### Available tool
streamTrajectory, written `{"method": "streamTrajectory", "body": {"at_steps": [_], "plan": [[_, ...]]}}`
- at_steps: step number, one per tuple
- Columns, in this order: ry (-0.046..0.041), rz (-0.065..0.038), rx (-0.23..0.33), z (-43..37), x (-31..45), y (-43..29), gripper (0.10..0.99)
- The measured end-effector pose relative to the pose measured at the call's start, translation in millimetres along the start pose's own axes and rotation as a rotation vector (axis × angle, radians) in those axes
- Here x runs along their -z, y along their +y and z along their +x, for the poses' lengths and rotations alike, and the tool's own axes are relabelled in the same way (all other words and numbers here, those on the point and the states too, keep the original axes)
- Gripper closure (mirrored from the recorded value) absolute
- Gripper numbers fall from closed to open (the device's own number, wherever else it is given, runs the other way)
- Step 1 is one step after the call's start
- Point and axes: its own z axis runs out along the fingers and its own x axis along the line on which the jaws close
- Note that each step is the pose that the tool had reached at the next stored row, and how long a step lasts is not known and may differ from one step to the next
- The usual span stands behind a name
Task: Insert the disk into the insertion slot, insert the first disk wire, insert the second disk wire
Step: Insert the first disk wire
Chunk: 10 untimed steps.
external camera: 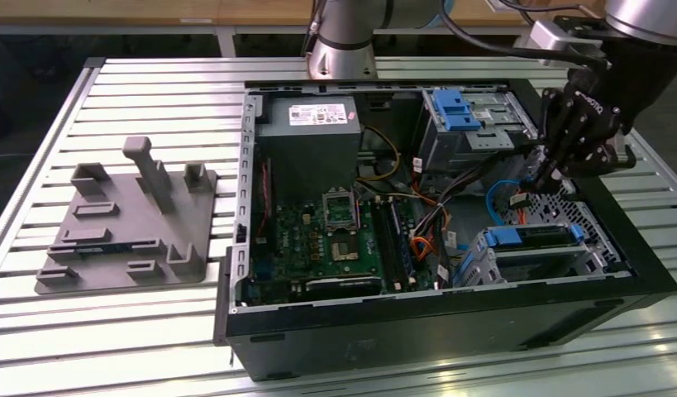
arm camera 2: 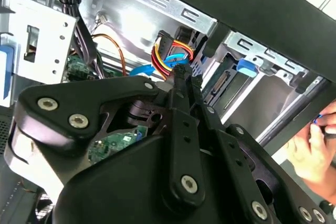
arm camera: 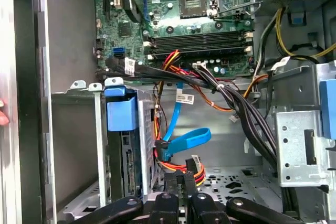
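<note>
We judge the disk (external camera: pixel 533 237) already seated in its cage (arm camera: pixel 147 129), with both wires left to plug in. The gripper (arm camera 2: pixel 182 74), fingers drawn narrow, seems to pinch the red and orange wire (arm camera 2: pixel 169 56) just beside the cage, near the looping blue cable (arm camera: pixel 185 140). The second wrist view adds a person's hand (arm camera 2: pixel 310 148) outside the case.
</note>
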Motion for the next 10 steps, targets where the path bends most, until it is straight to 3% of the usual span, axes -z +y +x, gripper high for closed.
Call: {"method": "streamTrajectory", "body": {"at_steps": [3, 10], "plan": [[0.0011, 0.003, 0.033, 0.2, -0.3, 0.0, 0.925], [0.0004, 0.003, 0.036, 1.4, -0.4, -0.1, 0.925]]}}
